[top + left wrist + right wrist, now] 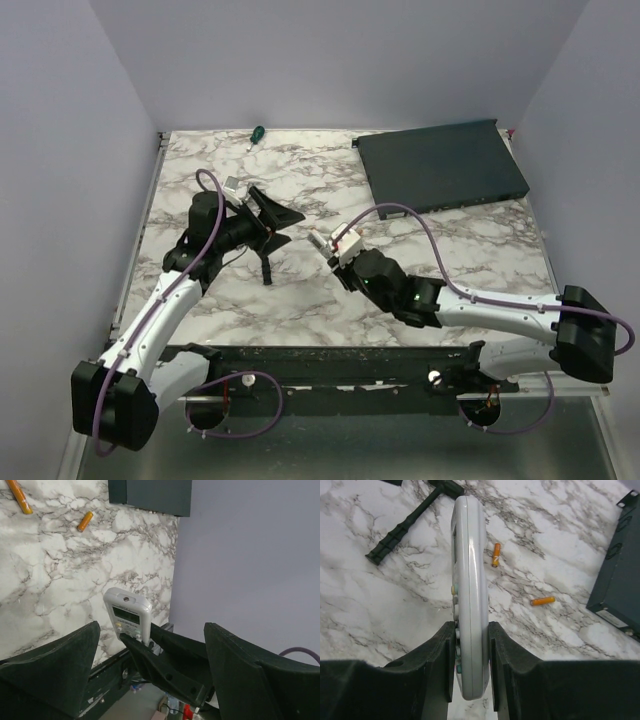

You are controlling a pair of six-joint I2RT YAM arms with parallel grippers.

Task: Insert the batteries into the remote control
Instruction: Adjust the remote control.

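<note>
- The right arm's fingers (445, 650) are clamping a small white rectangular remote control (470, 570) across its face and back at the button end. They are closed only as far as its thickness and are holding it clear of the white marbled surface (380, 610).
- The left arm's fingers (70, 655) are standing spread wide with nothing between them, close to the remote but not touching it.
- To my eye the right arm is presenting the remote so that the left arm can take or steady it, and the wide spread suits that.
- Two slim orange batteries (495, 555) are lying loose on the surface, apart from each other, between the raised remote and the large dark flat box (440, 165).
- Neither battery is in the remote, so I judge the loading as not yet begun.
- The right wrist view is showing the remote only as a thin edge, with the batteries beyond it.
- The left wrist view is showing what that one cannot: the grey display and buttons are facing the left arm.
- The back, where a battery cover would sit, is turned away from it, and no view shows whether the cover is on or off.
- The overhead view is giving the layout: both arms are meeting mid-surface, and a green-handled screwdriver (255, 133) is lying at the far edge.
- I cannot pick out the batteries from up there.
</note>
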